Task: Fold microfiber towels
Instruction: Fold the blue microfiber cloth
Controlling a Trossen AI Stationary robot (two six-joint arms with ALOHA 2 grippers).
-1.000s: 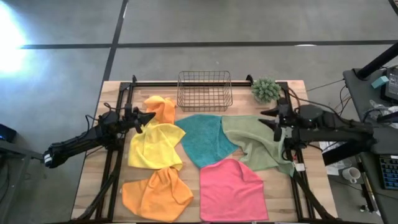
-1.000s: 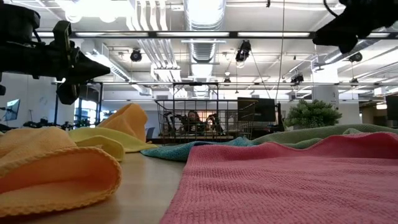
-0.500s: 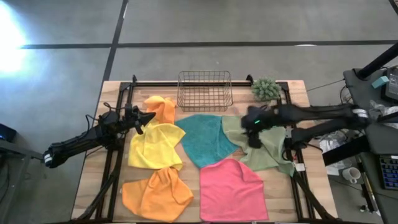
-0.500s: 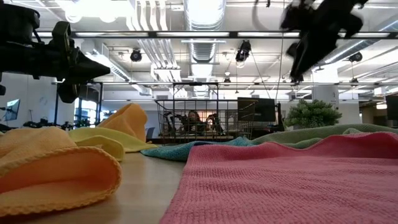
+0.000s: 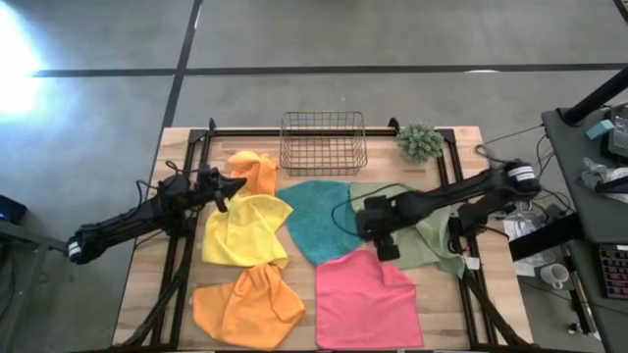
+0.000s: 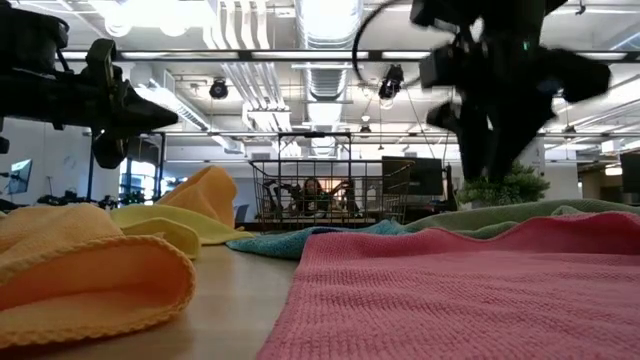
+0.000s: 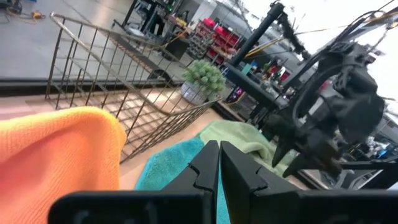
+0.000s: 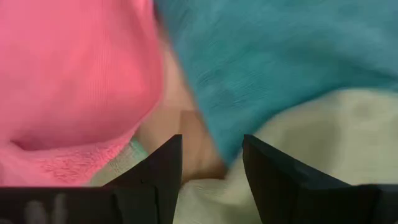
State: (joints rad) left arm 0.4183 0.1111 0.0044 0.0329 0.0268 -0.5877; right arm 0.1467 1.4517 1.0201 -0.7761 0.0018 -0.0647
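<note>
Several microfiber towels lie spread on the table: an orange one (image 5: pixel 253 169) at the far left, a yellow one (image 5: pixel 245 228), a second orange one (image 5: pixel 245 306) at the near left, a teal one (image 5: pixel 319 218), an olive green one (image 5: pixel 424 233) and a pink one (image 5: pixel 368 299). My right gripper (image 5: pixel 379 242) hangs open, pointing down, above the spot where pink (image 8: pixel 74 74), teal (image 8: pixel 267 56) and olive (image 8: pixel 323 137) meet. It touches none of them. My left gripper (image 5: pixel 238 183) waits shut and level above the yellow towel's far edge.
A wire basket (image 5: pixel 323 142) stands at the far middle. A small green plant (image 5: pixel 419 140) sits to its right. Black frame rails (image 5: pixel 180 257) run along the table's left and right sides. Bare wood shows along the left edge.
My right gripper has swung from the table's right side toward the middle, sunk lower and tipped from nearly level to pointing down over the towels. No towel has moved.
</note>
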